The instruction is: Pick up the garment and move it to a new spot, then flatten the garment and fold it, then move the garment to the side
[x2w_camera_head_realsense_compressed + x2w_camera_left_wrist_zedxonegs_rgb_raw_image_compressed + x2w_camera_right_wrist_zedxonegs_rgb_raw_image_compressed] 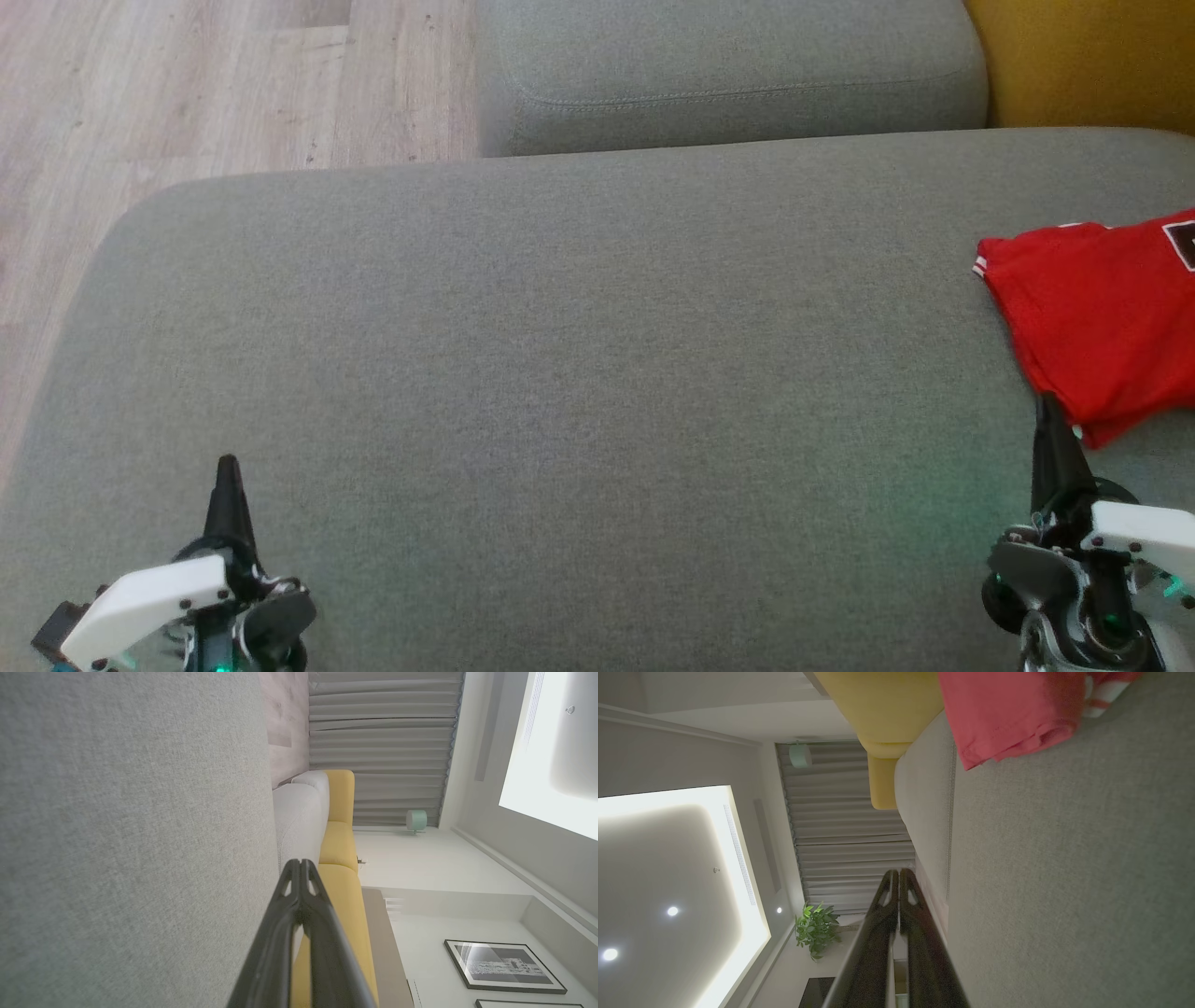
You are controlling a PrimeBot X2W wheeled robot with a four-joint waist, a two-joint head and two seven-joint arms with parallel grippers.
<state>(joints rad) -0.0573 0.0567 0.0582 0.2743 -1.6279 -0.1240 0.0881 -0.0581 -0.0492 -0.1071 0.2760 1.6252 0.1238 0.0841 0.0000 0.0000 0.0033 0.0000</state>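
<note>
We judge the folded red jersey (1092, 317) set aside at 3 o'clock on the sofa seat (560, 355); our left claw (227, 464) and right claw (1047, 401) sit closed, empty.

Red folded fabric garment (1102, 317), white-striped cuff, black patch, just past jaws of black-fingered right gripper (1047, 411). Grey woven sofa cushion (560, 373); mustard-yellow cushion (1083, 56); pale wood-grain floor (187, 84).
</note>
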